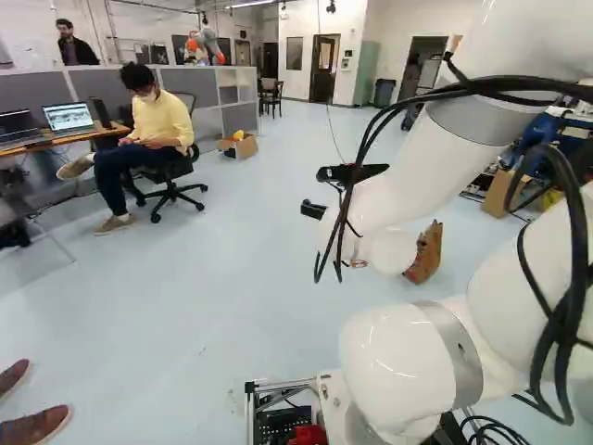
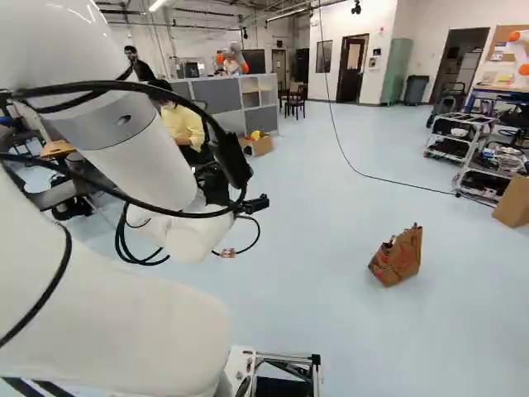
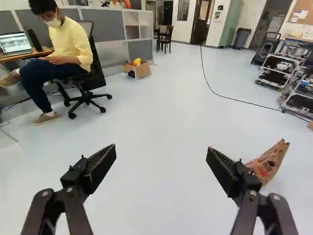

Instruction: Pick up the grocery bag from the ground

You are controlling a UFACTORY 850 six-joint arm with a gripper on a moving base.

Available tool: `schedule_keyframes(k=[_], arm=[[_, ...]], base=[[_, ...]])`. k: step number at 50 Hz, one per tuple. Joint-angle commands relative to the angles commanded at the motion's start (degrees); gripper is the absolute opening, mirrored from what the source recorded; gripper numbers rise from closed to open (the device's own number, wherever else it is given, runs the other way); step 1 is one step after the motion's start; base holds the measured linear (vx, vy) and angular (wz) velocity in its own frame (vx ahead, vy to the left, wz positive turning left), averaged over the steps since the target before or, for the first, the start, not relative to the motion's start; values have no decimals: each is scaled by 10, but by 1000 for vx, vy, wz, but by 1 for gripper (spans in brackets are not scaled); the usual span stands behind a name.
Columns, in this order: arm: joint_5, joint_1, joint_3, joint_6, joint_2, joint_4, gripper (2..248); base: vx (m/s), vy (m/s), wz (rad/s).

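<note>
In the left base view my gripper (image 1: pixel 324 193) is held out above the floor, farther left than the brown paper grocery bag (image 1: pixel 427 252), which the arm partly hides. The right base view shows the whole bag (image 2: pixel 398 256) standing on the floor with a slight lean, well apart from the arm. Seen from the wrist, the gripper (image 3: pixel 161 152) is wide open with nothing between its fingers. The bag (image 3: pixel 270 164) lies beyond and outside one finger, which covers its lower corner.
A person sits on an office chair (image 3: pixel 88 93) near a desk with laptops. Low partitions (image 2: pixel 216 95) and a cardboard box (image 2: pixel 259 145) stand farther off. Metal carts (image 2: pixel 455 139) and another box (image 2: pixel 514 201) are at the right of the right base view. A cable (image 2: pixel 364 174) crosses the floor.
</note>
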Motion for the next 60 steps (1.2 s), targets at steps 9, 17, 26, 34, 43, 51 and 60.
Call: schedule_keyframes(k=[9,17,26,34,43,51,60], arm=[[0,0,0,0,0,0,247],[0,0,0,0,0,0,247],[0,0,0,0,0,0,247],[0,0,0,0,0,0,247],[0,0,0,0,0,0,247],[0,0,0,0,0,0,247],[0,0,0,0,0,0,247]], base=[[173,-47,-236],[184,-50,-248],[184,-50,-269],[180,-57,-278],[184,-56,-282],[180,-57,-276],[186,-53,-282]])
